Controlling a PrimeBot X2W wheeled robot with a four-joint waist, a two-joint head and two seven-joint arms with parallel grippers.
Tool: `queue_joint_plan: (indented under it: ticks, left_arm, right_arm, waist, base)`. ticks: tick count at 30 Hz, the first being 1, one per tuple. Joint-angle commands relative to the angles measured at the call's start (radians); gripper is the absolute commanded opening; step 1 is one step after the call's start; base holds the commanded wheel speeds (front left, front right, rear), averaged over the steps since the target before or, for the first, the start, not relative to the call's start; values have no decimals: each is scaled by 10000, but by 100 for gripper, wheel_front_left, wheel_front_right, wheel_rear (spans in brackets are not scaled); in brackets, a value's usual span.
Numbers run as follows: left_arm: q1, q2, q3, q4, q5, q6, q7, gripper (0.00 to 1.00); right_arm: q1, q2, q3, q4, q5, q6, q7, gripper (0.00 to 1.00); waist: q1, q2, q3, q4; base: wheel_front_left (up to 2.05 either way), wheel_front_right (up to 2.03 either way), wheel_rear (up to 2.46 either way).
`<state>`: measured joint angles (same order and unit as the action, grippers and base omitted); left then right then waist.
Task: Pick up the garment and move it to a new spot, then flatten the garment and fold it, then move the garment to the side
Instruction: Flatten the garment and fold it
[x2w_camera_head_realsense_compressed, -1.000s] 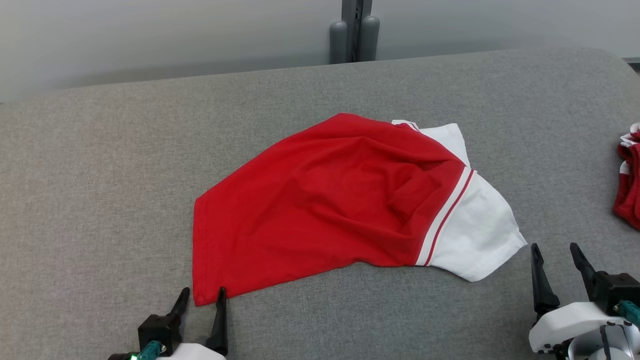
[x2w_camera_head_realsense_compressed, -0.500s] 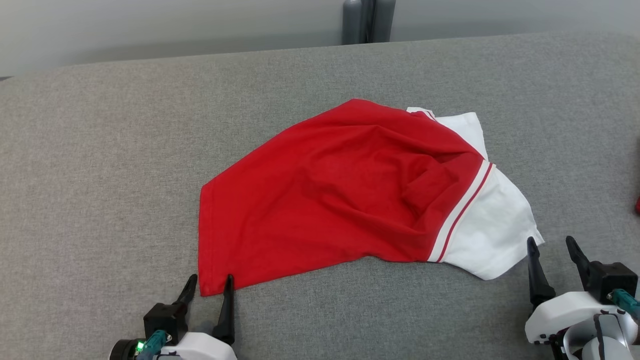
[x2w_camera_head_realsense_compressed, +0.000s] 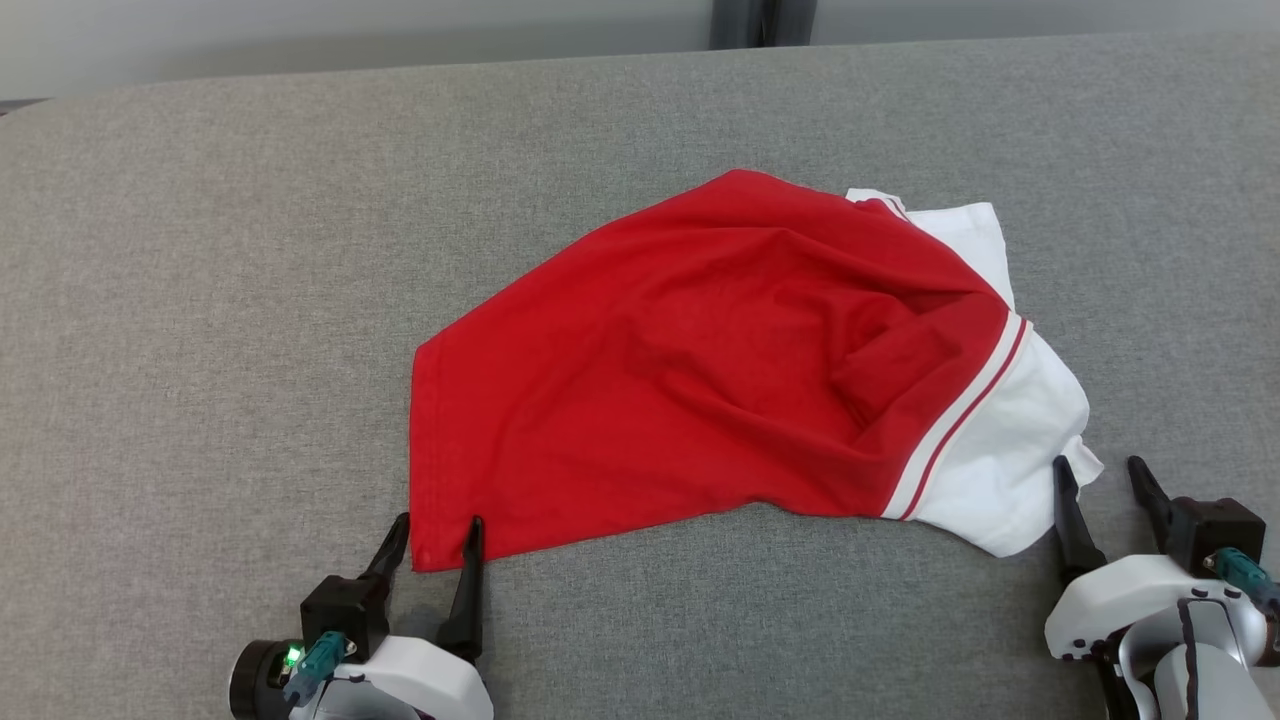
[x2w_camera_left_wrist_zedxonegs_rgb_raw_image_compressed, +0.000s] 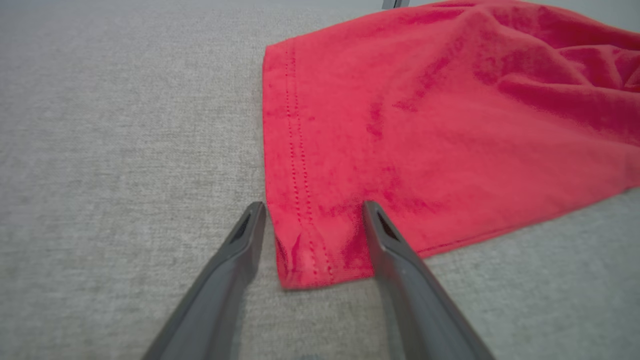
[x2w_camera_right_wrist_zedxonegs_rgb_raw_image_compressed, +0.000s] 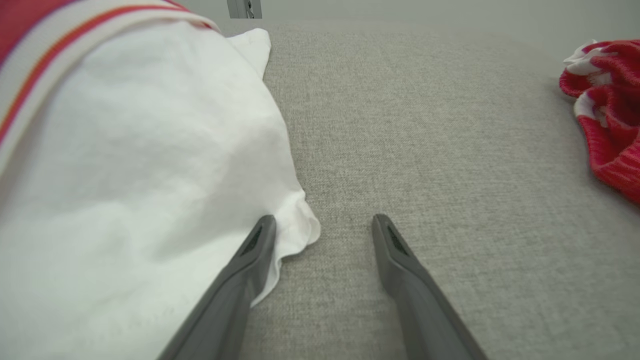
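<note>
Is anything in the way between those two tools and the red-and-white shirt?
Nothing visible. The open left tool straddles the red hem corner of the garment, and the open right tool sits at its white sleeve edge. Beneath is grey padding.

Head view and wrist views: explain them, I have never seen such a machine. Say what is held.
A two-armed robot took these: the wide picture from its head camera, the close ones from a camera on each wrist. The dark prongs are the fingers of its left hand and right hand. A rumpled red and white garment lies on the grey surface; another red cloth lies off to its right. Both hands are open, holding nothing: the left straddles the red hem corner, the right sits beside the white part.
</note>
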<state>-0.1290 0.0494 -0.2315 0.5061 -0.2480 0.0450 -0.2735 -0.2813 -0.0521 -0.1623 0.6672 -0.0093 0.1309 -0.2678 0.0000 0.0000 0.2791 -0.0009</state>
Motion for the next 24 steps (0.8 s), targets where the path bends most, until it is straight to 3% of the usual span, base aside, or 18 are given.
queue_joint_plan:
  ticks: [1,2,3,4,5,6,13,24]
  left_arm:
    - [-18,28,-92,344,-82,-9,173,94]
    - [-56,28,-120,418,-83,-12,183,90]
    - [-66,26,-145,461,-96,-5,198,87]
    - [-63,26,-185,536,-94,-6,199,67]
    - [-54,23,-223,617,-96,-28,206,33]
    - [-54,18,-258,734,-135,-67,209,0]
    - [6,28,-360,973,-229,-211,209,0]
    - [185,40,614,-1044,455,-204,91,0]
  right_arm:
    - [-16,15,109,325,-91,-1,75,90]
    - [-47,21,169,435,-118,-1,84,84]
    - [-71,26,248,588,-119,-1,103,49]
    - [-113,27,314,720,-141,-1,118,42]
    - [-138,30,351,815,-145,-1,124,24]
    - [-161,30,347,893,-163,-3,129,0]
    - [23,-42,-25,552,-57,-15,89,0]
    - [252,-26,-62,-1335,790,-3,43,0]
  waist:
    - [0,0,59,23]
    - [0,0,76,24]
    - [0,0,90,25]
    - [0,0,99,24]
    - [0,0,105,24]
    - [0,0,105,28]
    - [0,0,-184,52]
    - [0,0,-1277,-147]
  base:
    - [0,0,0]
    - [0,0,0]
    - [0,0,0]
    - [0,0,0]
    - [0,0,0]
    - [0,0,0]
    - [0,0,0]
    - [0,0,0]
